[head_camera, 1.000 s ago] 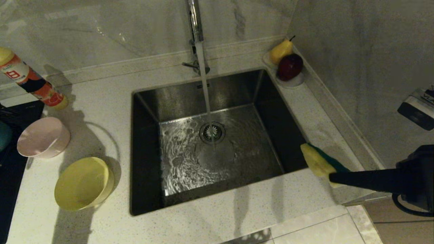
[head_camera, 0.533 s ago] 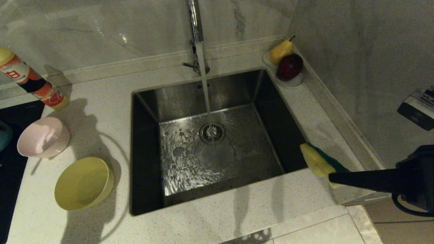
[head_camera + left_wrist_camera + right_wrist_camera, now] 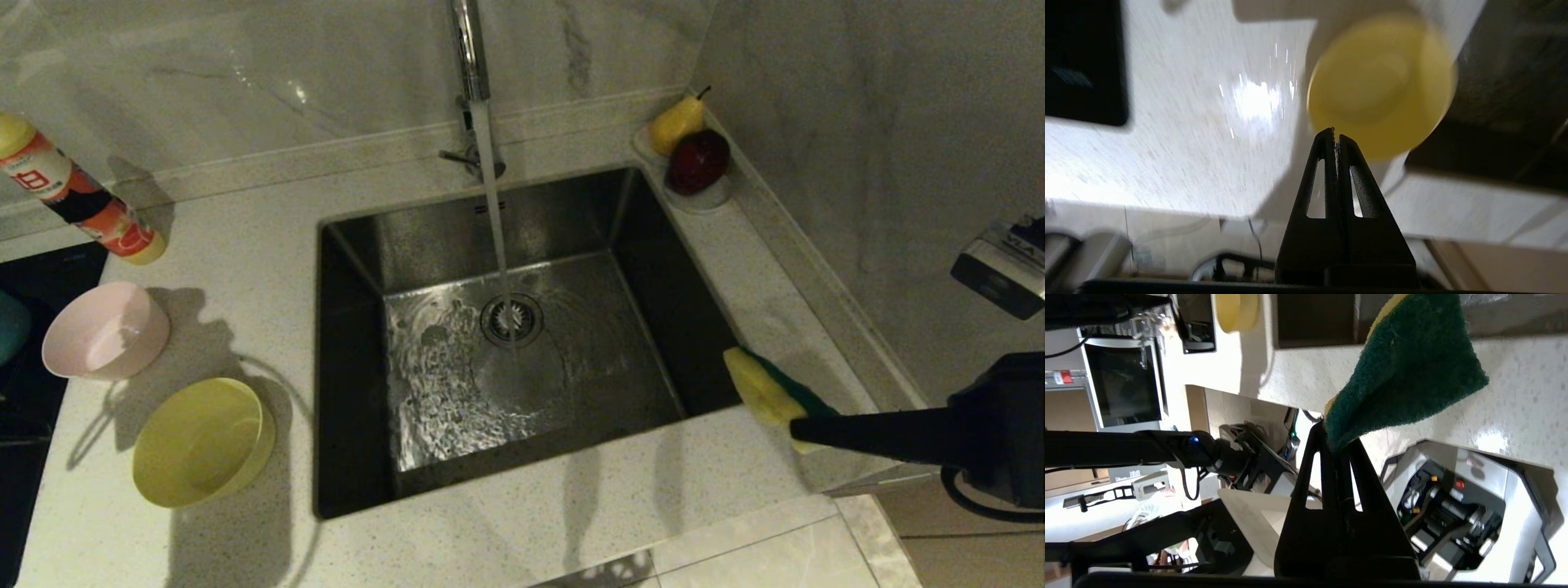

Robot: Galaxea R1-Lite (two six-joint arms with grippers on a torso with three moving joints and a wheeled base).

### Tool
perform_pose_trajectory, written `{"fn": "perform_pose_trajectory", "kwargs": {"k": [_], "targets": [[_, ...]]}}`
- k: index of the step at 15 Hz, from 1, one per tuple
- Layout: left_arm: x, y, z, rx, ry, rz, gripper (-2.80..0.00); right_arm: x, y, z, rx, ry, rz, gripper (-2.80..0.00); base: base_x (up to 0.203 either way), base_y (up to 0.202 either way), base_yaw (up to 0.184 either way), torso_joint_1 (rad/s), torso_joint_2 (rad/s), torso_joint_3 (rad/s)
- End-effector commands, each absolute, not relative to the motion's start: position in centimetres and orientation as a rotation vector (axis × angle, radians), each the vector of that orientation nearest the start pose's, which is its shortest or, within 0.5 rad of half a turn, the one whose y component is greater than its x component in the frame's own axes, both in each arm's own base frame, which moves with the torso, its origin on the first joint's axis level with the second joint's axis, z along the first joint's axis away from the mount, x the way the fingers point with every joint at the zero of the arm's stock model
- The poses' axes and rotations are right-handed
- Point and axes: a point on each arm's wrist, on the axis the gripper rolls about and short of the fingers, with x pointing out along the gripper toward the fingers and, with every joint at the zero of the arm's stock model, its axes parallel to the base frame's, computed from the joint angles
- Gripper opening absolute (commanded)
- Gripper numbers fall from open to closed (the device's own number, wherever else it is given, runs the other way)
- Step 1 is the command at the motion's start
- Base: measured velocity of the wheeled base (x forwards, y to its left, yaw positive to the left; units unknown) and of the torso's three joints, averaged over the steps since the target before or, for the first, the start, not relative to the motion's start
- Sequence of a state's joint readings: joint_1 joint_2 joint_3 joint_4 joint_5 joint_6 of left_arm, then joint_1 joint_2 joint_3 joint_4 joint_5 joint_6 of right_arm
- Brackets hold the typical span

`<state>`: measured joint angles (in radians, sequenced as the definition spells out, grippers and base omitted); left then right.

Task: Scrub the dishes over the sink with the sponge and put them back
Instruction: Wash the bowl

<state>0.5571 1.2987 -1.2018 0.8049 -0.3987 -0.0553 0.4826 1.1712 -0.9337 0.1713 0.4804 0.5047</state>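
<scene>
Gripping the sponge (image 3: 771, 394) by one end, the right end effector (image 3: 804, 429) is clenched on it at the near right corner of the sink (image 3: 351, 392); the sponge juts out over the desk (image 3: 522, 531) toward the basin edge, yellow body facing up in the head view, dark green scouring face (image 3: 1412, 371) turned to the right wrist camera. The left end effector (image 3: 1334, 134) appears in the left wrist view: its fingers are pressed together with nothing between them, and it hangs above the desk with the yellow bowl (image 3: 1381, 83) just past its tips, apart from it.

On the desk left of the sink, the yellow bowl (image 3: 202, 441) sits nearest, tilted, opening up. Just beyond it stands the pale pink bowl (image 3: 106, 331), opening up, near the desk's left edge. A teal shape (image 3: 12, 327) at the frame's left edge is too cropped to identify.

In the sink, water runs from the faucet (image 3: 469, 49) onto the drain strainer (image 3: 512, 320), and the basin floor is wet and rippled.

Farther back, a bottle (image 3: 77, 200) with a red and white label leans at the far left. At the far right corner, a white fruit dish (image 3: 710, 198) holds a pear (image 3: 676, 122) and a dark red apple (image 3: 699, 160), touching one another.
</scene>
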Motion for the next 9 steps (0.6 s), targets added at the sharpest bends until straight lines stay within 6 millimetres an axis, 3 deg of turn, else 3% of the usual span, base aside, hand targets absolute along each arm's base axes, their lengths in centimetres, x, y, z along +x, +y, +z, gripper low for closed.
{"fn": "perform_pose_trajectory", "kwargs": {"k": [1,3,4,9], "targets": [[15.0,8.2,24.2,-0.506,0.885,0.158,-2.8,14.3,8.6,26.8,0.461,0.663,0.8,-2.8,0.0,0.0,0.0,0.0,0.0,0.0],[16.5,9.1,22.2,-0.507,0.906,0.152,-2.8,14.3,8.5,27.0,0.457,0.648,0.791,-2.8,0.0,0.0,0.0,0.0,0.0,0.0],[16.7,9.3,21.9,-0.517,0.902,0.155,0.0,14.4,8.6,26.9,0.457,0.654,0.789,-2.8,0.0,0.0,0.0,0.0,0.0,0.0],[17.0,9.1,20.8,-0.54,0.945,0.143,0.0,14.6,8.7,26.4,0.455,0.674,0.785,-2.8,0.0,0.0,0.0,0.0,0.0,0.0]]}}
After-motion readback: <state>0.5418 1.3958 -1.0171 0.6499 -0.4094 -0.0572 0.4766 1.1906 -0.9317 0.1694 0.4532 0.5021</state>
